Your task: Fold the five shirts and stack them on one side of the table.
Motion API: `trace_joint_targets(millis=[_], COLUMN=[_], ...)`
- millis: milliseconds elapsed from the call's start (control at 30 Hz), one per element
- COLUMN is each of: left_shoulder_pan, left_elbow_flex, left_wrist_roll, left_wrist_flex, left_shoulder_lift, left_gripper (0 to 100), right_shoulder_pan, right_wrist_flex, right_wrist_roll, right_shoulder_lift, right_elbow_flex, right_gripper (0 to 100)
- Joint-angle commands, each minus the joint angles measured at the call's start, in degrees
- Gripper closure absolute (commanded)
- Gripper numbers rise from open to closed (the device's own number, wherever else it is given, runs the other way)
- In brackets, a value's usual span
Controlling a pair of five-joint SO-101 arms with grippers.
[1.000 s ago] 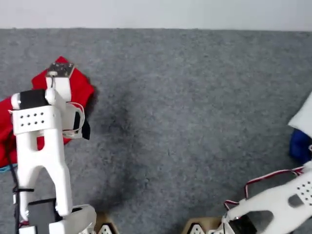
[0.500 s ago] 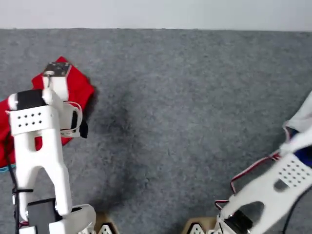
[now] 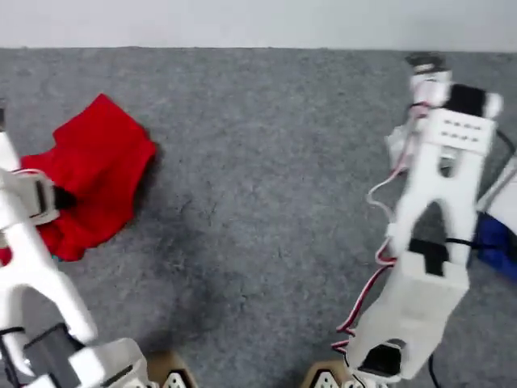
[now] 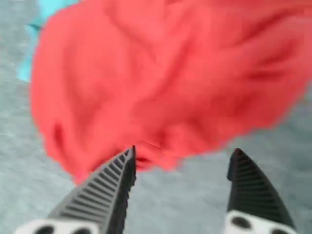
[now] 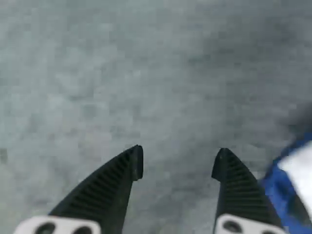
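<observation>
High view: a crumpled red shirt (image 3: 97, 170) lies at the left of the grey worktop (image 3: 266, 162), partly hidden by the left arm (image 3: 32, 242). A blue shirt (image 3: 494, 242) shows at the right edge, beside the right arm (image 3: 440, 186).

Left wrist view: the left gripper (image 4: 183, 158), fingers apart, hangs over the red shirt's edge. A teal scrap (image 4: 41, 19) peeks out beyond it.

Right wrist view: the right gripper (image 5: 178, 163), fingers apart, hangs over grey worktop, and the blue shirt is cut off at the frame edge.

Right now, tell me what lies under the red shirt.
A teal cloth peeks out at the red shirt's edge, on the grey table. How far it runs beneath is covered.
</observation>
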Motion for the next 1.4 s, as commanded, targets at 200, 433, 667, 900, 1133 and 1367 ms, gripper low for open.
trace_joint_targets(millis=[200,433,667,900,1133,1367], left_shoulder_pan=[-3.8,0.5,17.1,46.3,67.4,57.6], left_elbow_flex=[-2.2,-5.6,-12.8,-15.6,-16.3,-16.4], left_wrist_roll=[-16.4,-21.7,-21.5,-11.2,6.2,19.2], left_wrist_flex=[-16.8,-11.2,10.4,22.4,14.4,15.3], left_shoulder_lift=[15.1,16.1,7.9,-4.9,-12.9,-12.8], left_gripper=[87,99,99,99,95,65], right_shoulder_pan=[1.9,6.2,7.3,7.3,7.4,3.6], right_wrist_flex=[2.2,2.2,2.2,2.4,2.5,2.4], right_wrist_roll=[-0.6,-0.5,-0.4,-0.4,-0.4,5.3], right_shoulder_lift=[-4.7,-4.7,-5.1,-5.2,-5.2,-11.6], right_elbow_flex=[12.0,17.5,23.8,24.9,24.9,24.9], right_gripper=[75.7,75.7,75.7,75.7,75.7,75.3])
